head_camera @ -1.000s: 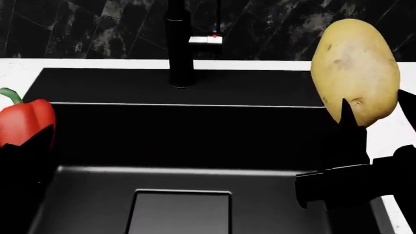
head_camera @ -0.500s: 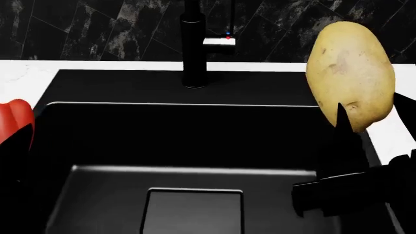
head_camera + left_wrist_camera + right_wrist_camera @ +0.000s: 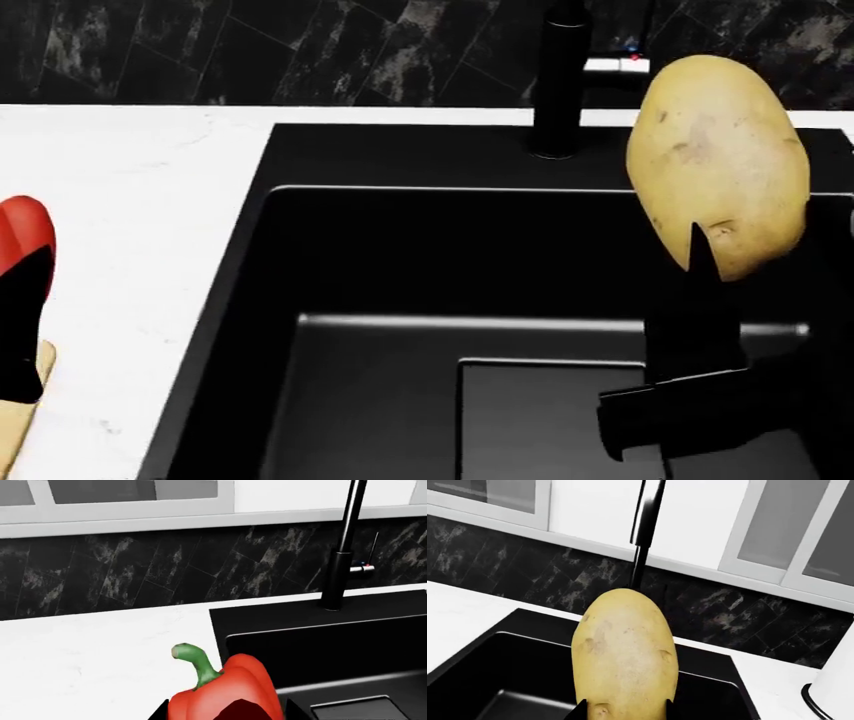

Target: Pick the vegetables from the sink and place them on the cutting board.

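While both vegetables hang clear of the deep matte-black rectangular sink (image 3: pixel 400 300), the carry to the board is the step in hand, and that basin is empty of produce. The white marble-like countertop (image 3: pixel 134 200) spreads off the sink's left edge. Up high over the sink's right side rides the large oval yellowish-tan potato (image 3: pixel 718 160), upright, clenched at its lower end by the right gripper (image 3: pixel 694 260). Just a sliver of the flat pale tan wooden cutting board (image 3: pixel 20 410) peeks in at the countertop's near left corner. Above the countertop near that sliver sits the small glossy red bell pepper (image 3: pixel 223 692), green stem up, pinched between the jaws of the left gripper (image 3: pixel 223 715).

To do this well, I'd say swing both loads leftward at height, keep the potato well above the sink's left rim, and lower flat onto the board before letting go; that tall potato could pivot in a low grip.

Against half a second ago, the whole view has swung left: the black faucet (image 3: pixel 561 80) has slid right, more countertop shows, and the board has come into sight.
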Tool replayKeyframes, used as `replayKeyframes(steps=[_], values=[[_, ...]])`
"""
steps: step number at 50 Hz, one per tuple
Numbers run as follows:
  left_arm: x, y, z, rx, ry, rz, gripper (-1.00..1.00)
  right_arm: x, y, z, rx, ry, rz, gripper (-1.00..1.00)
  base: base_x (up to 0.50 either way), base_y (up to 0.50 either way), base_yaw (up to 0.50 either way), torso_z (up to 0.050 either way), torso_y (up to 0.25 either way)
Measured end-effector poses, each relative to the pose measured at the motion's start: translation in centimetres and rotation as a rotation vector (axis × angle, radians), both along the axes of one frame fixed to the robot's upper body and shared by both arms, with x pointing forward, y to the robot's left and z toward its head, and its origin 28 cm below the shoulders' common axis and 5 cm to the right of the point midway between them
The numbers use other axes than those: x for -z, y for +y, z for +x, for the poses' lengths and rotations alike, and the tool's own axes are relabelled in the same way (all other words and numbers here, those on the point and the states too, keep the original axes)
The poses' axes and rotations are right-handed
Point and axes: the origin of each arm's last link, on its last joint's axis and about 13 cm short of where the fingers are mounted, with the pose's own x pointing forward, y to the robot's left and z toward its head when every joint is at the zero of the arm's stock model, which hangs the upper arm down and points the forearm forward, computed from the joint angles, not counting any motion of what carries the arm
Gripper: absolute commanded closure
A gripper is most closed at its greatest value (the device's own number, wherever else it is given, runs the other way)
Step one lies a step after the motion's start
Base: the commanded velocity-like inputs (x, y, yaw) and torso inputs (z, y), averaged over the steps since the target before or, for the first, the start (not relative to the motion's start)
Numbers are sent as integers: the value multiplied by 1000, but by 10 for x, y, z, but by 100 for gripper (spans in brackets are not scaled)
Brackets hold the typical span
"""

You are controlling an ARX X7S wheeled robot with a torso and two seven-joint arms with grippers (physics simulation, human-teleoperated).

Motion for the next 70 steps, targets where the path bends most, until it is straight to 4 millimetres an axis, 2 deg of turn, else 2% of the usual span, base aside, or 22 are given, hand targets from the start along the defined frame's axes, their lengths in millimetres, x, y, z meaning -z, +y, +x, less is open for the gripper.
replayKeyframes(steps=[46,57,70], values=[[2,2,-2,-11,12,12,100,5,1,1,-4,11,3,100,61,496,0,0,0],[3,18,-17,-14,19,9,100,6,2,0,-16,8,7,100,0,0,0,0,0],[4,19,-21,-14,24,9,100,8,2,-1,-7,12,-7,100,-1,489,0,0,0]])
